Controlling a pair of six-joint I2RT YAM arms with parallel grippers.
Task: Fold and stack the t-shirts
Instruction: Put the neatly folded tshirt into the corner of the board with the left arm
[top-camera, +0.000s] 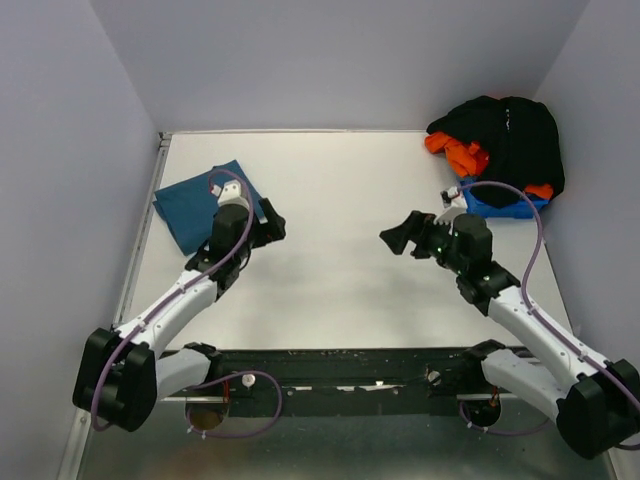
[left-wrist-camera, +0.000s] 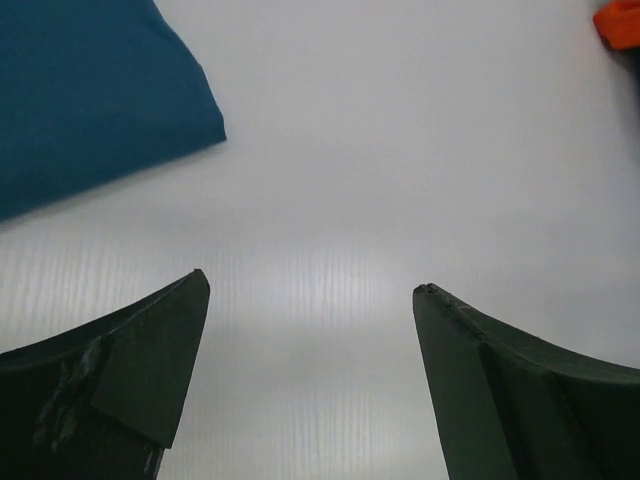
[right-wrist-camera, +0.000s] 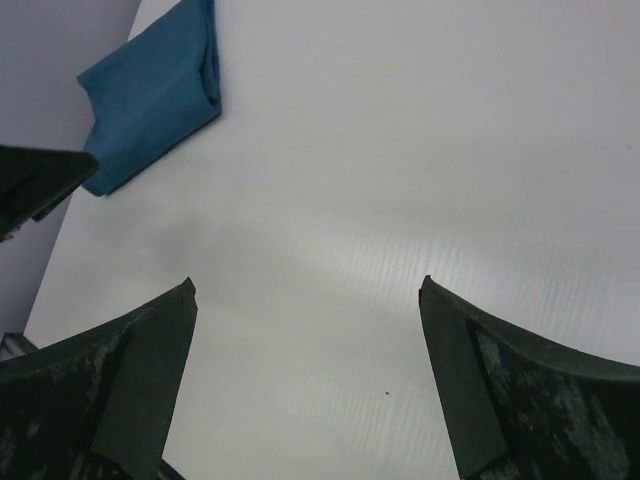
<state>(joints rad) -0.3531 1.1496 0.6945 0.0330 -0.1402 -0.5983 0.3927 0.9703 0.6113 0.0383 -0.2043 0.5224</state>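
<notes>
A folded teal-blue t-shirt (top-camera: 195, 205) lies flat at the table's far left; it also shows in the left wrist view (left-wrist-camera: 90, 95) and the right wrist view (right-wrist-camera: 155, 95). A heap of black t-shirt cloth (top-camera: 510, 135) with bright orange cloth (top-camera: 455, 152) sits at the far right. My left gripper (top-camera: 270, 222) hangs open just right of the teal shirt, nothing between its fingers (left-wrist-camera: 150, 370). My right gripper (top-camera: 402, 236) stands open over the bare white table middle, also holding nothing, its fingers (right-wrist-camera: 470, 380) wide apart.
A small blue bin (top-camera: 500, 203) sits under the black and orange heap at the right. Pale walls close in the table on the left, back and right. A dark rail (top-camera: 330, 365) runs along the near edge by the arm bases.
</notes>
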